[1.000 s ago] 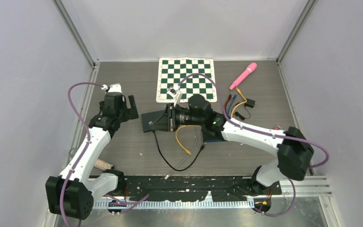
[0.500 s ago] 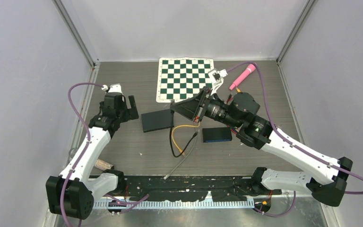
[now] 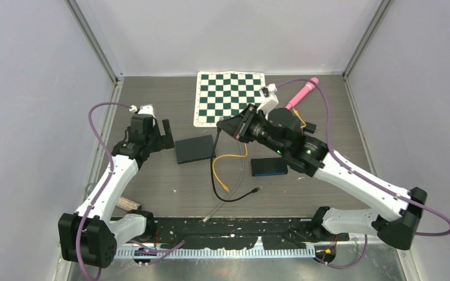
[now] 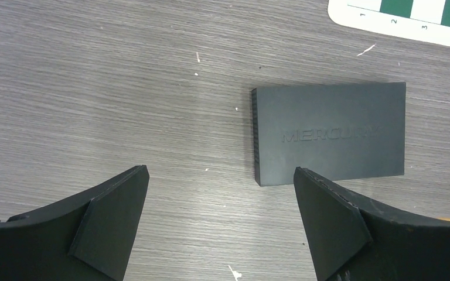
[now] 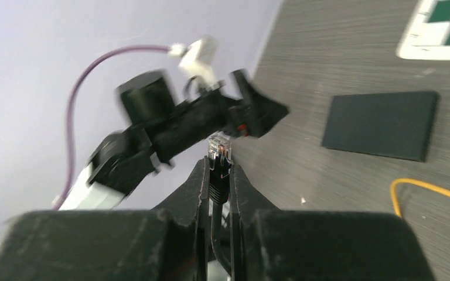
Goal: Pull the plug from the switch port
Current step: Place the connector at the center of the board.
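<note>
left end effector [image 4: 220,171] spread wide; right end effector [image 5: 217,167] pinched shut

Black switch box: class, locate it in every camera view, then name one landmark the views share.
Top external: the black switch box lies left of centre, just right of the left claw.
Left wrist: right of centre, lettering up, beyond the open claw.
Right wrist: on the right side, past the plug pinched in the right claw.
Shared landmark: the chessboard mat, near the box in all three.

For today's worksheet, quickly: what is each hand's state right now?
Left hand: open, holding nothing, near the black switch.
Right hand: closed on the plug of the black cable, clear of the switch.
</note>
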`<state>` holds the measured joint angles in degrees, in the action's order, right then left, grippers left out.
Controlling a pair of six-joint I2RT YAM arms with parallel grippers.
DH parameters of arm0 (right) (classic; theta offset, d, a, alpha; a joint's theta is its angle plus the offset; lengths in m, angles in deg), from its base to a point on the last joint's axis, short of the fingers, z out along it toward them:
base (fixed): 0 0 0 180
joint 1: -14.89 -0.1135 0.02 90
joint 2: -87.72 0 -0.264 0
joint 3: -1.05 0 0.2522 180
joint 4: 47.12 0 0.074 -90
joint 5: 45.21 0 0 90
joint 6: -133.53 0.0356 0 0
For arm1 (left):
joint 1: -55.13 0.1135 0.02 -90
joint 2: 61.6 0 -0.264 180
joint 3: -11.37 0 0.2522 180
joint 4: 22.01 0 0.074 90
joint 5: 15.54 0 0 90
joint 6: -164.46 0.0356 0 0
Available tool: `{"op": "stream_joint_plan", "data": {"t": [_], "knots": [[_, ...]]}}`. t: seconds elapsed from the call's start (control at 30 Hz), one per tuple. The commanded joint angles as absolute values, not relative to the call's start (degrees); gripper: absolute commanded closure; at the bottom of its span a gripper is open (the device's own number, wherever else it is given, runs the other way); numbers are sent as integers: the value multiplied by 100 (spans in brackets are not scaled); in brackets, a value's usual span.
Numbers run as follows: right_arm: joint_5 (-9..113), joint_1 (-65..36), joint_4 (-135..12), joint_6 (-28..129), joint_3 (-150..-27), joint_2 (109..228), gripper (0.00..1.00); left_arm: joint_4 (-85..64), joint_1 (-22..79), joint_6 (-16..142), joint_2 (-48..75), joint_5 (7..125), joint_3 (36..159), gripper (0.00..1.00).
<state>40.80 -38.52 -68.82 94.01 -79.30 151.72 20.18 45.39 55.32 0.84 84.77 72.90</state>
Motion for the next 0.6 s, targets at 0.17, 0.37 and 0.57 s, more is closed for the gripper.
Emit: {"op": "stream_joint_plan", "data": {"t": [0.17, 0.37, 0.57], "knots": [[3891, -2271, -7113, 10705, -8883, 17693, 95, 2071, 4562, 5466, 139, 8062, 7535, 0], [3382, -2009, -7493, 10254, -9398, 18669, 95, 2088, 4563, 5532, 47, 8140, 7444, 0], [3124, -1829, -7744, 9473, -9488, 18983, 94, 2129, 4558, 5576, 130, 8145, 7476, 0]]}}
